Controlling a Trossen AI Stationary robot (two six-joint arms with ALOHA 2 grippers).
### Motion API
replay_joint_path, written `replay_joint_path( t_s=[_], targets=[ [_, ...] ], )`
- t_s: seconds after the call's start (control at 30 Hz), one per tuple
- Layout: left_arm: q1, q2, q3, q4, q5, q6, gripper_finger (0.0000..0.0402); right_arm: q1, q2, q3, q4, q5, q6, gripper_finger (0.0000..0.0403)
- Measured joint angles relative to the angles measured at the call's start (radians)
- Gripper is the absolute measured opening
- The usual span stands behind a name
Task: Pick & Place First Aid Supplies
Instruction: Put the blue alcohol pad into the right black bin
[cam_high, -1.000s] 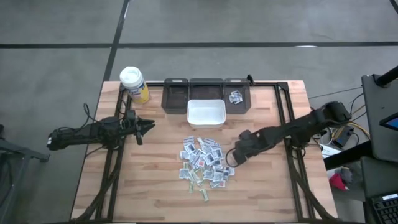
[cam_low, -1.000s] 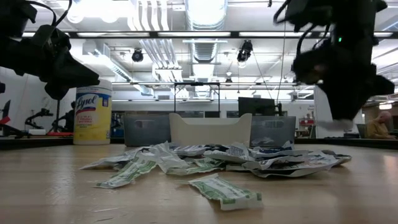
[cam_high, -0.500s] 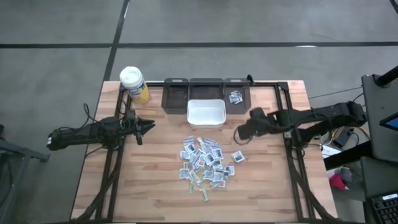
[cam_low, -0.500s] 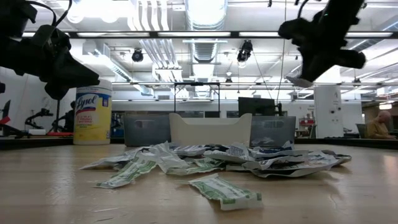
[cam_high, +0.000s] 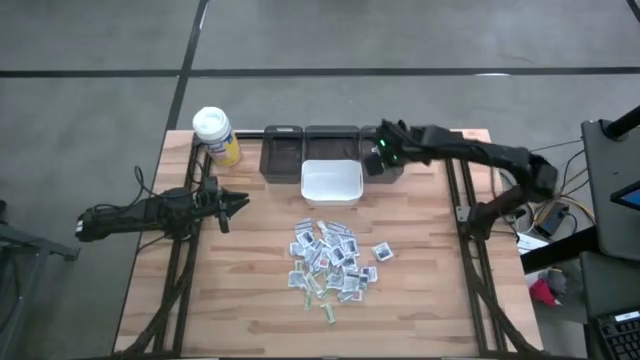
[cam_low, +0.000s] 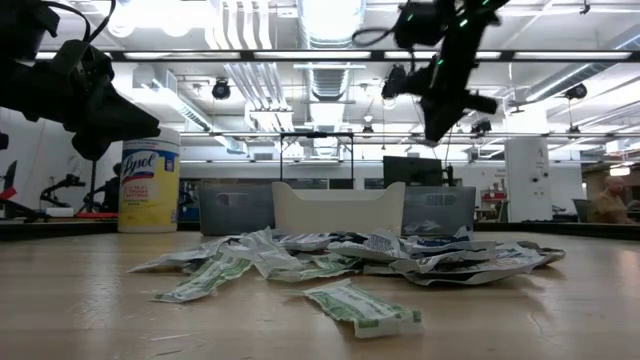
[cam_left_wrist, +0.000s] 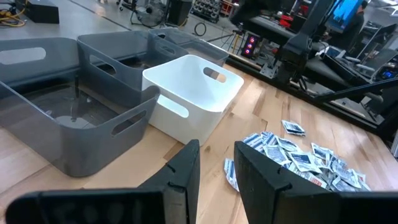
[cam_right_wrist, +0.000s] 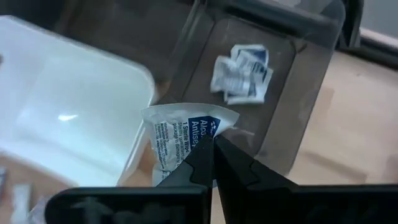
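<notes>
Bins line the far edge of your table: three grey bins (cam_high: 331, 142) in a row, with a white bin (cam_high: 331, 182) just in front of the middle one. The white bin looks empty from above; the rightmost grey bin (cam_right_wrist: 267, 81) holds a few crumpled packets (cam_right_wrist: 241, 73) — only your right wrist camera shows them, since the arm covers that bin in the high view.

Your right gripper (cam_high: 378, 150) hangs over that rightmost grey bin, its fingers pinched together on a white packet with blue print (cam_right_wrist: 180, 140). A second ago it was low at the right edge of the pile of first aid supplies (cam_high: 330, 260); since then it has risen and swung to the bins, and one packet (cam_high: 381, 252) now lies apart at the pile's right.

The low view sets the right gripper (cam_low: 437, 105) high above the bins, but the held packet cannot be made out there.

Your left gripper (cam_high: 236, 203) waits above the table's left side, unmoved — its fingers (cam_left_wrist: 184, 171) stand a little apart, holding nothing. A yellow bottle (cam_high: 217, 136) stands at the far left corner.
</notes>
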Motion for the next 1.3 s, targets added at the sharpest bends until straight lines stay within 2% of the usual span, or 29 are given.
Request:
replay_joint_path(
  t_s=[0.23,0.4,0.9,1.17,1.3],
  targets=[
    [0.0,0.0,0.0,0.0,0.0,0.0,0.0094,-0.132,0.221,0.145,-0.092,-0.107,-0.099,0.0008],
    [0.0,0.0,0.0,0.0,0.0,0.0,0.0094,-0.18,0.31,0.191,-0.097,-0.141,-0.143,0.0008],
    [0.0,0.0,0.0,0.0,0.0,0.0,0.0094,-0.241,0.395,0.2,-0.077,-0.145,-0.156,0.0009],
    [0.0,0.0,0.0,0.0,0.0,0.0,0.0094,-0.245,0.445,0.198,-0.066,-0.199,-0.201,0.0009],
    [0.0,0.0,0.0,0.0,0.0,0.0,0.0094,-0.252,0.437,0.198,-0.061,-0.195,-0.203,0.0024]
  ],
)
